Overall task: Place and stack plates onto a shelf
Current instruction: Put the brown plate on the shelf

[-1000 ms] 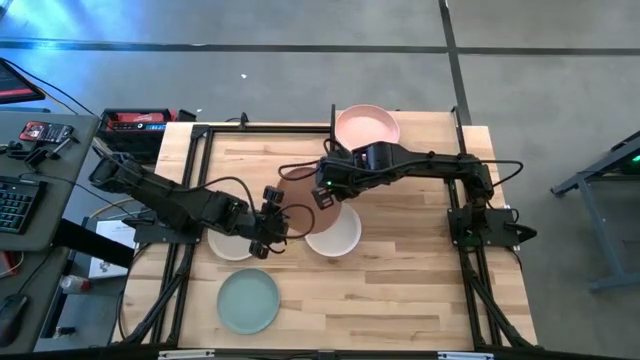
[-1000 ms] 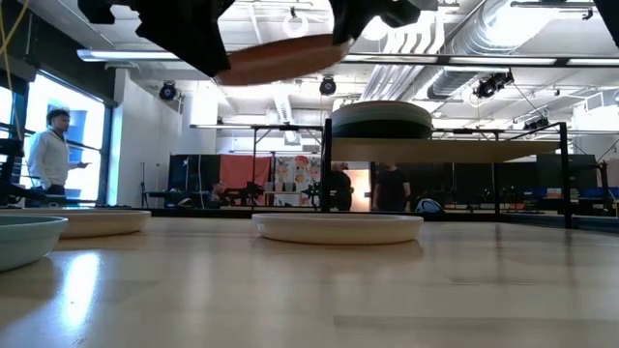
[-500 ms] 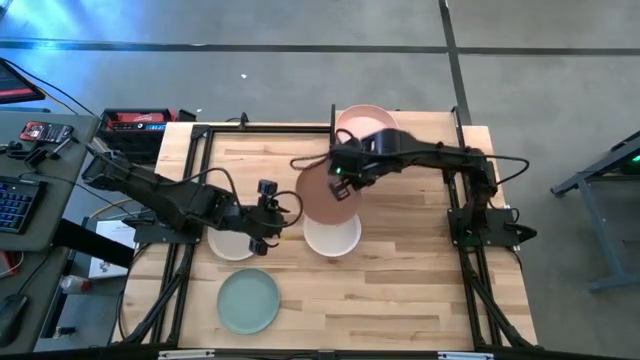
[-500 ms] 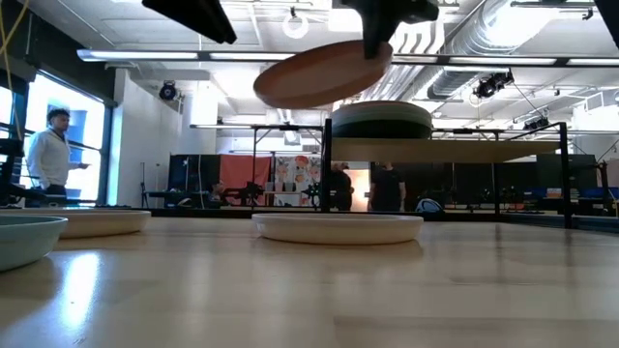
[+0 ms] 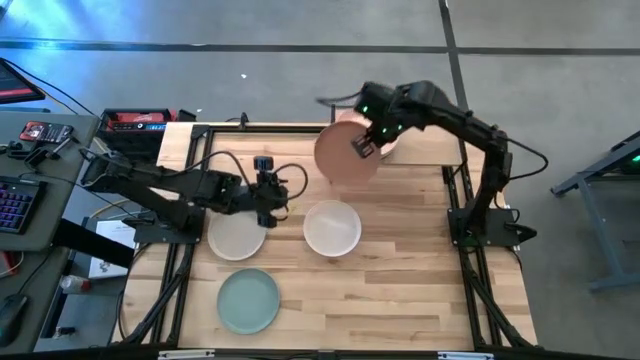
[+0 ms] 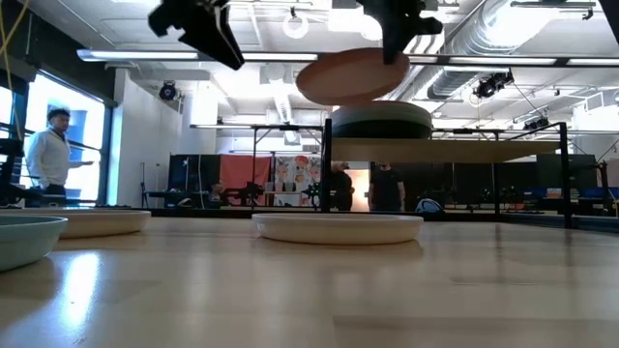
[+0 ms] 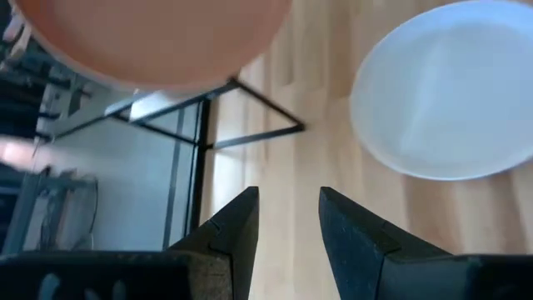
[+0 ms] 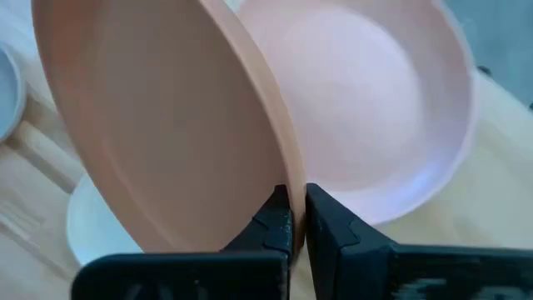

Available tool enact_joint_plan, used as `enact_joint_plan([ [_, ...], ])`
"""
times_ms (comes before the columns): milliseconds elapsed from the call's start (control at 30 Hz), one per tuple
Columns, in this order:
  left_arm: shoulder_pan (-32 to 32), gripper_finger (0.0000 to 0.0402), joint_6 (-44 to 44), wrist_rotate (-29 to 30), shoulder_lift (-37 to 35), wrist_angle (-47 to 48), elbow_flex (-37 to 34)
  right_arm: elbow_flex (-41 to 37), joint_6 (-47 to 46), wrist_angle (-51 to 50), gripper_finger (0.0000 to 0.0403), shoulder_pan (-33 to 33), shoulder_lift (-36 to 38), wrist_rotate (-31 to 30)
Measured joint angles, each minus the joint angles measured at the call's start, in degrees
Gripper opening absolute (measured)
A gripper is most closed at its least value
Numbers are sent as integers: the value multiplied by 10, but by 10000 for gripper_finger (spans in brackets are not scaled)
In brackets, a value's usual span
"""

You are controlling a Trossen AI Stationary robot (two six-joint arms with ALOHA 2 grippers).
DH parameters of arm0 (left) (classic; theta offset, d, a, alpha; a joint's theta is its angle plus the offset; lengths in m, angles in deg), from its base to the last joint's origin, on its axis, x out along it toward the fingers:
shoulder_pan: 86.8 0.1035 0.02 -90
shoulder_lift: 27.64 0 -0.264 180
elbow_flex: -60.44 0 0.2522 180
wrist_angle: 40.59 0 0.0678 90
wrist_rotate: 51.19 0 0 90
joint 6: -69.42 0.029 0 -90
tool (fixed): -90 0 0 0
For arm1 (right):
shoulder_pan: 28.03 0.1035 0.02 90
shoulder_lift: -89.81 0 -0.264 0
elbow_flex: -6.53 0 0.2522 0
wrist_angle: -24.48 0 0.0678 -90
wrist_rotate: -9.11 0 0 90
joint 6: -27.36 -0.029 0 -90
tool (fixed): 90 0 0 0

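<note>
In the upper centre of the overhead picture, the right gripper (image 5: 366,143) is clamped on the rim of a round salmon-pink matte plate (image 5: 346,154), holding it in the air beside the stack of plates (image 6: 381,120) on the small light-wood shelf (image 6: 455,149). The left gripper (image 5: 265,197), fingers parted and empty, hovers centre-left between a cream plate (image 5: 236,237) and a white plate (image 5: 332,229). A mint-green plate (image 5: 248,300) lies lower left.

The right gripper (image 5: 361,146), clamped on the rim of the salmon plate (image 5: 345,153), has carried it from above the middle of the table up toward the shelf's plate stack (image 6: 381,119). The left gripper (image 5: 265,205), jaws apart, has moved toward the shelf side of the table, uncovering the cream plate (image 5: 236,237) below it.
</note>
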Motion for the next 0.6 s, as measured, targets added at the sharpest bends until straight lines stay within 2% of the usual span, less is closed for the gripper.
enact_joint_plan([
  [367, 104, 117, 10, -9, 0, 0, 0, 0, 97, 0, 0, -119, 57, 49],
  [600, 158, 117, 10, -35, 0, 0, 0, 0, 123, 0, 0, -183, 102, 51],
])
